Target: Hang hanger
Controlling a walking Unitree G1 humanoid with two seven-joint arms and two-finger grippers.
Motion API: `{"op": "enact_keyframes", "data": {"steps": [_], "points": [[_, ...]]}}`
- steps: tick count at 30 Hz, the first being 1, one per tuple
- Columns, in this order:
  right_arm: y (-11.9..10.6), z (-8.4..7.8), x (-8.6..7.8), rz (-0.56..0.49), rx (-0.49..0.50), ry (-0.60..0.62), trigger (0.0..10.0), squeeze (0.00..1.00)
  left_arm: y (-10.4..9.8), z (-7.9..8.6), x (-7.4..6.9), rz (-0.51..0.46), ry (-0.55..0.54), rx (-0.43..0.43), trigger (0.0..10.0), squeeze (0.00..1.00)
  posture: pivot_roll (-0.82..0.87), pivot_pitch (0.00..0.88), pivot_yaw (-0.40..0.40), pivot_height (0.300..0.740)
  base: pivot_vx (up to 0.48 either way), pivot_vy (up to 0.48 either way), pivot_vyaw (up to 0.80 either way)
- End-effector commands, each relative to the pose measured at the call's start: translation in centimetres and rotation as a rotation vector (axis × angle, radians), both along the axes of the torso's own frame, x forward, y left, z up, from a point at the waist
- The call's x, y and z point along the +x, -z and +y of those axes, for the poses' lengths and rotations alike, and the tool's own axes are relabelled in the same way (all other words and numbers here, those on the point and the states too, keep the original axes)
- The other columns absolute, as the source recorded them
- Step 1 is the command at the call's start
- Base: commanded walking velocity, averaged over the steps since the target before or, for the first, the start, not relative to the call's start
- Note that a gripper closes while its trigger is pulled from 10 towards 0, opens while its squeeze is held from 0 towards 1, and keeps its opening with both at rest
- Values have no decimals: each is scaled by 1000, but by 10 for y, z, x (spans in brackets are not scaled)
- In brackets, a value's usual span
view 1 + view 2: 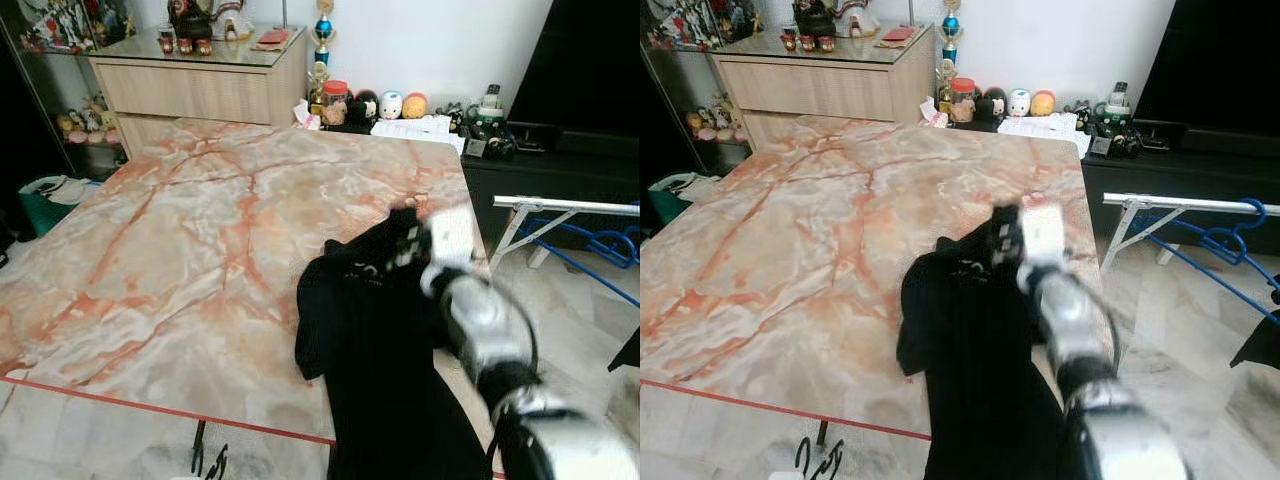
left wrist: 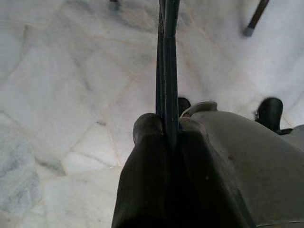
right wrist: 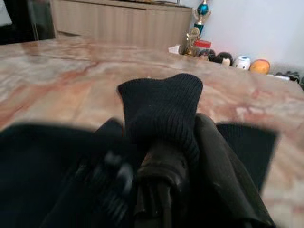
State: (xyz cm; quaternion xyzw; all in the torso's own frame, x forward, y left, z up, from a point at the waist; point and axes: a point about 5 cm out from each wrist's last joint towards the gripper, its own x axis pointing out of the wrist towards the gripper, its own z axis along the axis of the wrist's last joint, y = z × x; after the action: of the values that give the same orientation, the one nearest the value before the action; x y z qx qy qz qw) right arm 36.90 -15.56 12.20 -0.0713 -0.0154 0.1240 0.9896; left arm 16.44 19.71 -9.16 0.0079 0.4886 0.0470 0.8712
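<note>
Hanger (image 2: pixel 166 71): a thin dark one is pinched between the two black fingers (image 2: pixel 147 142) of the left gripper (image 2: pixel 164 135), which is closed tight on it, low over the pale marble floor (image 2: pixel 57 95). In the head views part of that hanger shows below the near edge of the table, beside a strip of red tape (image 1: pixel 150 408) on the floor.

Farther left and back, a wooden cabinet (image 1: pixel 200 85) stands against the wall with small figures (image 1: pixel 190 25) on its glass top. The marble table (image 1: pixel 180 230) with orange veins takes up the middle of the scene. Behind its far edge a row of round toys (image 1: pixel 385 103) and a trophy (image 1: pixel 322 35) stand by the white wall.

On the table's near right part lies a black garment (image 1: pixel 375 340), its lower end draped over the edge toward the floor. The right gripper (image 1: pixel 405 245) reaches over it from the silver right arm (image 1: pixel 490 340); in the right wrist view its fingers (image 3: pixel 209 156) are closed on a ribbed fold of the black cloth (image 3: pixel 164 104), lifted just above the tabletop.

To the right, past the table, a white rack (image 1: pixel 1180 215) stands on the floor with a blue hanger (image 1: pixel 1230 235) hooked on its bar, in front of a dark low cabinet (image 1: pixel 560 170).
</note>
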Motion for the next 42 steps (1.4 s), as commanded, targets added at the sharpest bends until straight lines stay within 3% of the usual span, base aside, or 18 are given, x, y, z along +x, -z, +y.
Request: {"op": "enact_keyframes", "data": {"steps": [1,5,11,18,19,21,22,26,32,35,42], "points": [[4,-8,-8,-2,39,32,10000,0,3,0,-7,30,6,-2,10000,0,55,13,12,740,0,0,0],[5,-16,-32,-53,81,68,10000,0,3,0,-8,31,11,2,10000,0,48,10,9,740,0,0,0],[-17,-29,-59,-217,90,144,10000,0,4,0,-8,28,15,2,10000,0,39,13,0,740,0,0,0],[6,-20,-82,-96,85,91,10000,0,4,0,-9,28,16,-6,10000,0,33,23,-2,740,0,0,0],[9,-12,-93,-25,115,55,10000,463,4,0,-9,31,19,-9,10000,0,37,29,-3,740,0,0,0],[9,-9,-97,-4,124,38,10000,463,4,0,-9,32,20,-10,10000,0,36,31,-6,740,0,0,0],[9,-4,-101,4,106,-9,10000,1000,4,0,-10,33,19,-10,10000,0,36,31,-6,740,0,0,0],[9,1,-113,10,62,-87,10000,1000,4,1,-10,28,7,-13,10000,0,36,37,-9,740,0,0,0],[-1,-9,-131,-71,27,-32,10000,1000,4,1,-10,27,15,-11,10000,0,31,38,-13,740,0,0,0],[3,-12,-147,-32,5,-20,10000,1000,4,1,-9,25,14,-14,10000,0,33,39,-15,740,0,0,0],[2,-11,-165,-35,-77,-67,10000,1000,3,2,-9,26,19,-13,10000,0,32,41,-17,740,0,0,0]]}}
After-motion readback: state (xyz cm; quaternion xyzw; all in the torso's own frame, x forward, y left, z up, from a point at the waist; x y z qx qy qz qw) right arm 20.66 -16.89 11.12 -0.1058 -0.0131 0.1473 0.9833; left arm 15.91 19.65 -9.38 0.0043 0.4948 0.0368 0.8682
